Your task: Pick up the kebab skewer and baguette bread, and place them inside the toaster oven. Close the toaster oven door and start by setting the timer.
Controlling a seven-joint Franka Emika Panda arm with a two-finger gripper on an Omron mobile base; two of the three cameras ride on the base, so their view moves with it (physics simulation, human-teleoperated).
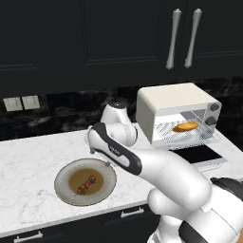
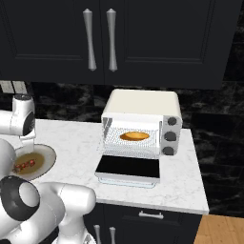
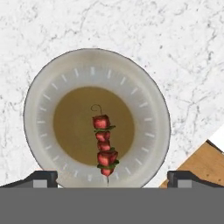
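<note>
On the white marble bench (image 1: 33, 161), the kebab skewer (image 3: 104, 146) is seen lying in the brown centre of a round grey plate (image 3: 148, 113), directly below the gripper (image 3: 112, 177), whose fingers (image 3: 43, 177) are spread wide apart and hold nothing. The baguette bread (image 2: 134, 136) is found on the wire rack inside the toaster oven (image 2: 143, 107), well apart from the plate. The toaster oven door (image 2: 127, 167) is folded down flat onto the bench in front of the oven.
</note>
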